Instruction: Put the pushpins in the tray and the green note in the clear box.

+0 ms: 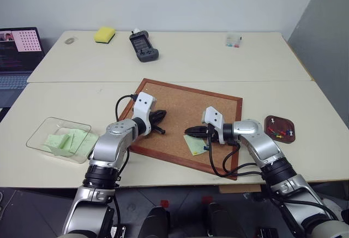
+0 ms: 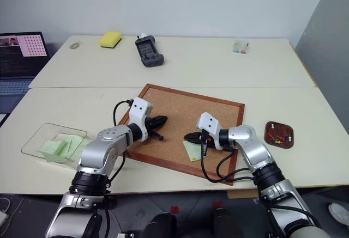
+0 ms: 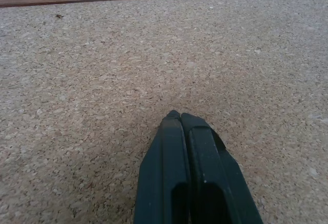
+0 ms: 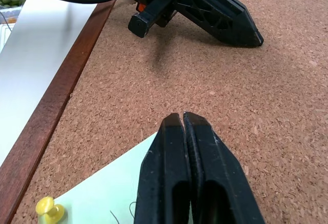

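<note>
The green note (image 1: 195, 145) lies flat on the cork board (image 1: 185, 107), near the board's front edge, and a yellow pushpin (image 4: 48, 211) stands on one of its corners. The right gripper (image 4: 183, 117) rests over this note with its jaws pressed together; whether they pinch the paper's edge cannot be told. Across the bare cork, a little apart from it, the left gripper (image 1: 162, 115) points toward the right one, tip low over the board, its jaws also pressed together with nothing between them.

The tray (image 1: 280, 128) sits on the counter (image 1: 305, 156) just beside the board's right edge, and several coloured pushpins (image 1: 281, 133) lie in it, red, yellow, blue and green among them. On the opposite side, left of the board and near the counter's front, stands the clear box (image 1: 41, 130), with pale green slips (image 1: 68, 140) already inside.

Along the far part of the counter are a yellow sponge (image 1: 104, 34), a dark handheld device (image 1: 143, 46) and a tiny clear case (image 1: 233, 41) with coloured bits. A laptop (image 1: 19, 50) stands open at the far left.
</note>
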Robot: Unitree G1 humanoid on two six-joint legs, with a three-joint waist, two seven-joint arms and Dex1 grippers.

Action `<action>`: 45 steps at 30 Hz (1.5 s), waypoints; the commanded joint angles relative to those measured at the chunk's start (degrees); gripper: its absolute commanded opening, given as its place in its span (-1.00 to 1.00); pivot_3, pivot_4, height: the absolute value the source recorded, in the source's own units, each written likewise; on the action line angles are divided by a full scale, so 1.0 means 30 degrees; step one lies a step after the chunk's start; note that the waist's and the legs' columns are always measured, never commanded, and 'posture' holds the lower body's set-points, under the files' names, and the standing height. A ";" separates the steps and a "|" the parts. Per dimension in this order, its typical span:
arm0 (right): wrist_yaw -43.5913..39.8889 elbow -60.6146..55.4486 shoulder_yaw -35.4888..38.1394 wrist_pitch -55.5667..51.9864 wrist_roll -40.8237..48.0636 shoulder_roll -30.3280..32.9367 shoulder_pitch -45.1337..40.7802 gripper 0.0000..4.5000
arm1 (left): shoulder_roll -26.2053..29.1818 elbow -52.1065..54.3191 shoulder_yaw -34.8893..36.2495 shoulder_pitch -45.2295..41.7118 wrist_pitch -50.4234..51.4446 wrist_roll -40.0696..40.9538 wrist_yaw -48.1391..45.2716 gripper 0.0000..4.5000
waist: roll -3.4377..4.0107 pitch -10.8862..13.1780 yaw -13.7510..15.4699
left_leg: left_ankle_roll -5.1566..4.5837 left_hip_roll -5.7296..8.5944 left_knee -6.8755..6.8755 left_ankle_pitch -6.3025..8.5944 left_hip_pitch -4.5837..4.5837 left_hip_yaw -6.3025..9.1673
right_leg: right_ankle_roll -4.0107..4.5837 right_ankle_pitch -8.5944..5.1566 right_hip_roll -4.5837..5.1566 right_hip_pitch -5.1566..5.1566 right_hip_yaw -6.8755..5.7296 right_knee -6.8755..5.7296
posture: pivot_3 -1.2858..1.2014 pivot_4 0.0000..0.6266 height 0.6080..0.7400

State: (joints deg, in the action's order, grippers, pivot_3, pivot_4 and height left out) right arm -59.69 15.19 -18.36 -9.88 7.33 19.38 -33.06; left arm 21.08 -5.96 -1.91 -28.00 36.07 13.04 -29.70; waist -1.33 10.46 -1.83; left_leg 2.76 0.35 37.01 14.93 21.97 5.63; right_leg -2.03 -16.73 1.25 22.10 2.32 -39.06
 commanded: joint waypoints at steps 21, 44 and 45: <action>0.0107 -0.4530 0.3065 -0.4137 0.3998 0.0535 -0.0761 -1.00 | -0.0272 -0.0326 -0.0331 -0.0719 0.0080 -0.0367 -0.0057 -1.00 | 0.0001 0.0001 0.0008 | 0.0001 0.0003 -0.0003 -0.0001 0.0017 0.0007 | 0.0001 0.0000 0.0005 0.0015 -0.0002 0.0003 | 0.03 -0.52 1.00; 1.2135 -0.8712 1.3901 -1.0421 0.3664 0.3031 0.6818 -1.00 | -0.0554 -0.1254 -0.0870 -0.0887 -0.0435 -0.0363 -0.0851 -1.00 | 0.0054 -0.0035 0.0066 | -0.0006 0.0018 -0.0008 -0.0001 0.0009 -0.0085 | -0.0003 -0.0002 0.0011 -0.0006 0.0035 -0.0001 | 0.03 -0.52 1.00; 1.2493 -0.8475 1.3958 -1.0196 0.3539 0.2852 0.6871 -1.00 | -0.0556 -0.1300 -0.0887 -0.0949 -0.0438 -0.0377 -0.0879 -1.00 | 0.0055 -0.0035 0.0065 | -0.0007 0.0019 -0.0007 -0.0001 0.0008 -0.0111 | -0.0007 0.0000 0.0010 -0.0005 0.0038 -0.0001 | 0.03 -0.52 1.00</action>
State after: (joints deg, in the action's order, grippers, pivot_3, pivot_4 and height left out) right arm -24.82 -9.31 21.37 -42.83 18.20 28.41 -12.23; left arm 19.89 -9.37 -3.12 -30.14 34.60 12.23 -31.17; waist -1.16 10.36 -1.64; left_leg 2.73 0.41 36.99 14.93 22.00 5.28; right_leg -2.06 -16.72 1.29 22.08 2.43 -39.06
